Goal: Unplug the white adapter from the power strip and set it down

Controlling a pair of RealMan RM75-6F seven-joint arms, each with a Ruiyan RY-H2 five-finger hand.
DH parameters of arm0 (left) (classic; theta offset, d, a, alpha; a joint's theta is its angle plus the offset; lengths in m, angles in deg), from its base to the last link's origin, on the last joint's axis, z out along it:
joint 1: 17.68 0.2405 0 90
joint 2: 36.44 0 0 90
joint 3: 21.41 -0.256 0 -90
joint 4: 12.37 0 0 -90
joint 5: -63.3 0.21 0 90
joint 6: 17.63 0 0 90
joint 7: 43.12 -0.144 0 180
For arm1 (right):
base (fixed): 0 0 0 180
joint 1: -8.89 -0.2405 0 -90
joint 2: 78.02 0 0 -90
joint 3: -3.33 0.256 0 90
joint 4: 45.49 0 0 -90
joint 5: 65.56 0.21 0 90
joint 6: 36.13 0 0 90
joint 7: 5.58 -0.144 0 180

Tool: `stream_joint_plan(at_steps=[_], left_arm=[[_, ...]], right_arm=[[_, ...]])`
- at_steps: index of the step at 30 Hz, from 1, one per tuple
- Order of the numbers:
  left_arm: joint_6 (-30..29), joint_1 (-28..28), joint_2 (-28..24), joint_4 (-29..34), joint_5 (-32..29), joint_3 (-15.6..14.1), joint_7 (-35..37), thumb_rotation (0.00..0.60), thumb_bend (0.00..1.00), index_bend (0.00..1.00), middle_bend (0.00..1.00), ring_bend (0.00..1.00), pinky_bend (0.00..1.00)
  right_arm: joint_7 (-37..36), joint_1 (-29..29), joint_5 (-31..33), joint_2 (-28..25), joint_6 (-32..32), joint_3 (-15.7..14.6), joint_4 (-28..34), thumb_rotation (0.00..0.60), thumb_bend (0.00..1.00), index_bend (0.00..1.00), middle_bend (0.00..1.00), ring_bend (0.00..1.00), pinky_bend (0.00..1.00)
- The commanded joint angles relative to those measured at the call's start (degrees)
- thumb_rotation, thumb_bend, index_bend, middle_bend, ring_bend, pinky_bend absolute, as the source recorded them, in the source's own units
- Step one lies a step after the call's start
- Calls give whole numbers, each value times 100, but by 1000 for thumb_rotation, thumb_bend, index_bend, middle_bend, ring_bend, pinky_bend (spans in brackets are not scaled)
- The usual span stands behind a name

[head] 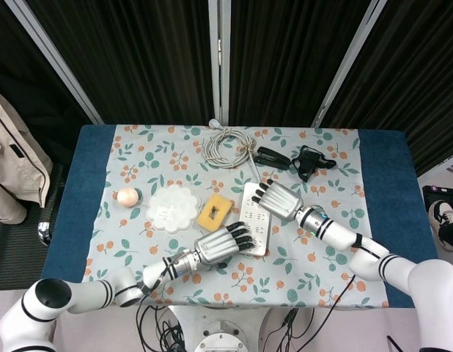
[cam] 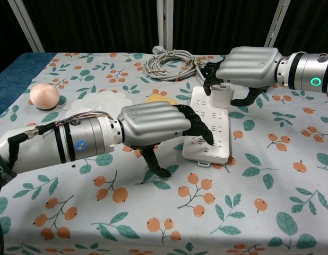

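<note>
The left hand (cam: 153, 125) is empty, its fingers pressing down the near end of the power strip (cam: 213, 130). The right hand (cam: 249, 66) curls over the white adapter (cam: 221, 97); I cannot tell if it grips yet

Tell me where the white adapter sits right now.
In the chest view the white adapter stands plugged into the far end of the power strip, right of centre, directly under the right hand, whose fingers curl down around it.
</note>
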Motion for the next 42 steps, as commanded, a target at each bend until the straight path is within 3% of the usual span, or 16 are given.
stream_joint_plan(at_steps=[1, 5, 16, 24, 42], left_arm=[[-18, -9, 5, -13, -13, -21, 22, 600, 146, 217, 190, 120, 106], [-21, -35, 27, -52, -40, -48, 93, 600, 145, 217, 190, 120, 107], [24, -101, 4, -66, -156, -94, 383, 600, 146, 217, 190, 120, 107], [48, -123, -43, -21, -246, -88, 428, 600, 146, 217, 190, 120, 107], [250, -187, -60, -10, -456, -66, 437, 600, 145, 217, 190, 120, 107]], right_arm=[[-112, 12, -37, 40, -93, -50, -74, 600, 327, 430, 403, 298, 401], [-220, 45, -37, 65, -161, -103, -171, 600, 344, 606, 493, 361, 438], [-501, 141, 0, 110, -425, -148, -378, 600, 385, 849, 674, 536, 545], [-647, 191, 31, 46, -572, -154, -374, 600, 407, 904, 705, 564, 554], [-776, 353, 55, -2, -776, -219, -486, 600, 436, 927, 720, 566, 556]])
